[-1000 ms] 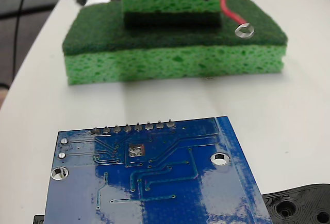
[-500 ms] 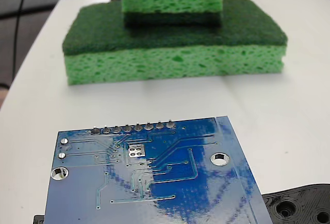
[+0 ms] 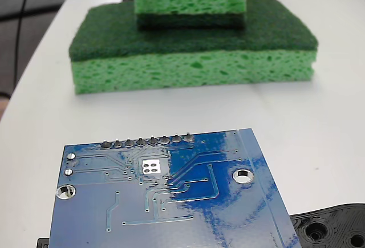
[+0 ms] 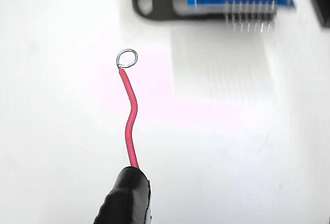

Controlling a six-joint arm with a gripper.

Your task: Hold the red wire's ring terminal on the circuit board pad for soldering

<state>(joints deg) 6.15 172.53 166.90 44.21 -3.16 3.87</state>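
Two green sponges fill the upper half of the fixed view: a large sponge (image 3: 194, 54) with a dark, fuzzy scouring top and a bright, porous foam side, and a smaller sponge (image 3: 190, 0) of the same make stacked on it at the top centre. Both sit on a smooth white table (image 3: 319, 122).

Below them, in the lower centre of that frame, lies the circuit board (image 3: 171, 202), a flat glossy blue rectangle crossed by thin traces, with silver-rimmed round holes near its left and right edges. A row of grey solder pins (image 3: 147, 142) lines its far edge. Just under the pins sits the pad (image 3: 150, 167), a small silvery-white square with four dark dots. A black plastic piece (image 3: 333, 228) with round holes pokes in at the lower right corner.

In the wrist view the red wire (image 4: 130, 123) curves up from the gripper's shiny black fingertips (image 4: 126, 198) at the bottom centre. It ends in the ring terminal (image 4: 127, 58), a tiny silver loop with an open centre, left of centre in the frame over bare white table. The board shows well apart at the top edge. The gripper's fingers are closed on the wire, holding it.
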